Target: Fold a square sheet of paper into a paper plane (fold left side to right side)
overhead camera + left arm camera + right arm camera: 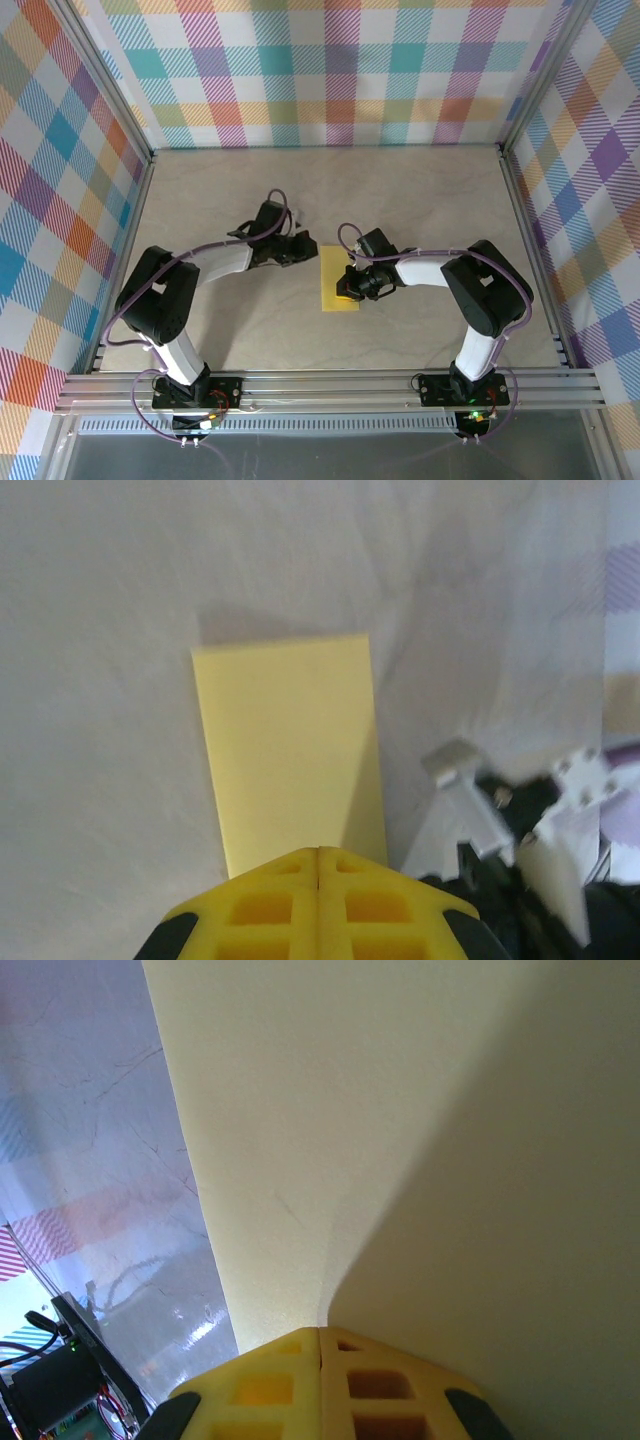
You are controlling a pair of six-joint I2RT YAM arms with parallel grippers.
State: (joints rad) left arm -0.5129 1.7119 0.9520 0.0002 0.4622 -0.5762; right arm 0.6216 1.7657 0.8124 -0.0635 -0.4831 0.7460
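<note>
On the beige tabletop [420,200], the thin yellow folded paper [333,268] runs front-to-back; my closed right gripper [347,290] rests on it, my closed left gripper [308,250] just beside.

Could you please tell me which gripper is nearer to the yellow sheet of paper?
Right. The right gripper, shut, sits over the right edge of the sheet of paper, towards its near end. The left gripper, also shut, is just off its left edge, by the far corner.

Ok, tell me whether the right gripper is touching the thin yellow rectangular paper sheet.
Touching. In the right wrist view the shut right gripper presses its tips onto the thin yellow rectangular paper sheet, and their shadow runs right up to them with no gap.
</note>
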